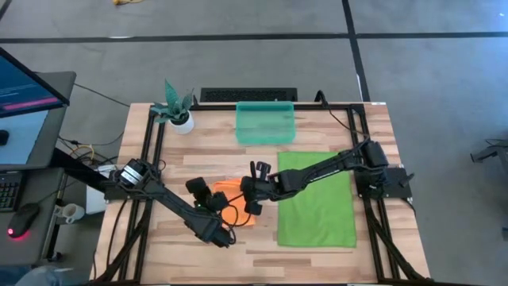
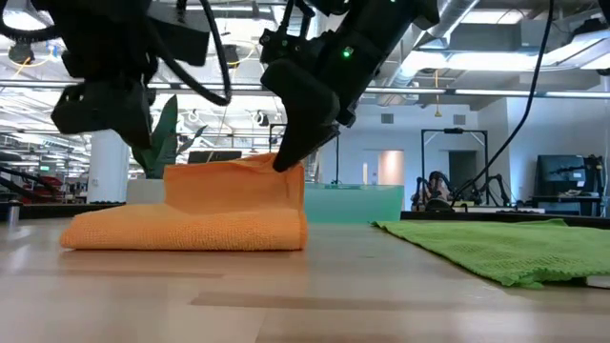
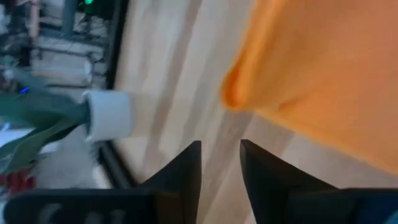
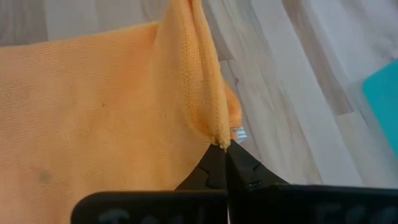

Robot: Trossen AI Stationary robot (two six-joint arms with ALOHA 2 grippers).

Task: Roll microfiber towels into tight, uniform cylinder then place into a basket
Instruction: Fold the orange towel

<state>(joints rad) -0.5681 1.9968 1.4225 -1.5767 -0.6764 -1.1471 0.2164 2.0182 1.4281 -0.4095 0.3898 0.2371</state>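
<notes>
We count two towels: the orange towel [image 2: 191, 217], partly folded at centre-left of the low view with one edge lifted, and the green towel [image 1: 316, 199], spread flat at right of centre in the high view. One basket [image 1: 266, 121] sits above the green towel in the high view, apart from both cloths. The right gripper [image 4: 225, 155] has its fingers closed tight on a raised fold of the orange towel, pinching it above the table [image 1: 373, 135]. The left gripper [image 3: 221, 163] hovers just beside the orange towel's edge with a narrow gap between its fingers, holding nothing. One plant [image 1: 176, 106] in a white pot stands at the upper left of the table in the high view. In the high view both arms cover most of the orange towel, so its outline is hard to make out; the left wrist view is blurred. We can read no writing or labels anywhere.
</notes>
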